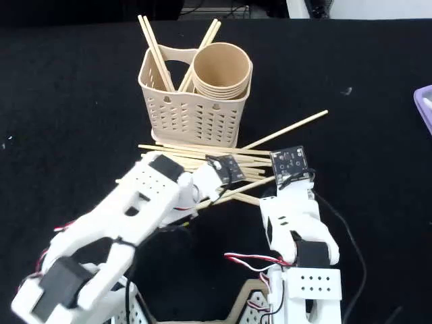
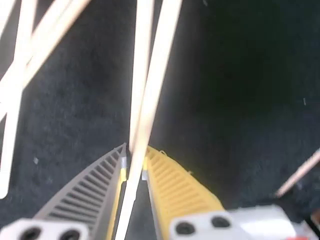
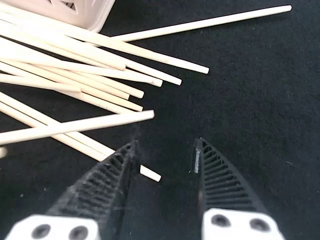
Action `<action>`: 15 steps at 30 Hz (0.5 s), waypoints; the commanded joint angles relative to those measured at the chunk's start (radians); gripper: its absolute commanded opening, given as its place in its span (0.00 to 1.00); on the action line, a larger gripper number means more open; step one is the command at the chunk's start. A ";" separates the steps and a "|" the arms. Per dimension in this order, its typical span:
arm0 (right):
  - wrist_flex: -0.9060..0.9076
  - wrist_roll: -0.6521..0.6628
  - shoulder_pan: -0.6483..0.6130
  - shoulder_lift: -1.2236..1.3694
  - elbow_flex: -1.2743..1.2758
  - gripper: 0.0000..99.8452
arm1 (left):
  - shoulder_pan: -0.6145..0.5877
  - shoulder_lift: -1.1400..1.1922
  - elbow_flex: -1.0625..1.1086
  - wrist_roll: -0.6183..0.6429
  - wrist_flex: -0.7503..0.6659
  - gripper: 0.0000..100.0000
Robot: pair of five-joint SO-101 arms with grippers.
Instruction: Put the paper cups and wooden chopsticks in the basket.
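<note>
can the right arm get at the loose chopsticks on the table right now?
Probably yes. The right tool is open at the edge of the chopsticks, with nothing lying in the way. The left tool, shut on two of them, sits close beside and may crowd it.

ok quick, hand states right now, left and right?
Left hand: closed, holding chopsticks.
Right hand: open, holding nothing.
</note>
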 commanded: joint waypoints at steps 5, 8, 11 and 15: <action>-0.097 -0.213 0.244 -0.015 -0.022 0.09 | -0.248 -0.173 -0.047 -0.106 0.092 0.03; -0.130 -0.253 0.304 -0.015 -0.018 0.02 | -0.305 -0.236 -0.047 -0.109 0.094 0.03; -0.138 -0.259 0.305 -0.015 -0.016 0.01 | -0.320 -0.328 -0.053 -0.106 0.095 0.03; -0.196 -0.261 0.305 -0.015 0.016 0.02 | -0.315 -0.493 -0.147 -0.097 0.160 0.03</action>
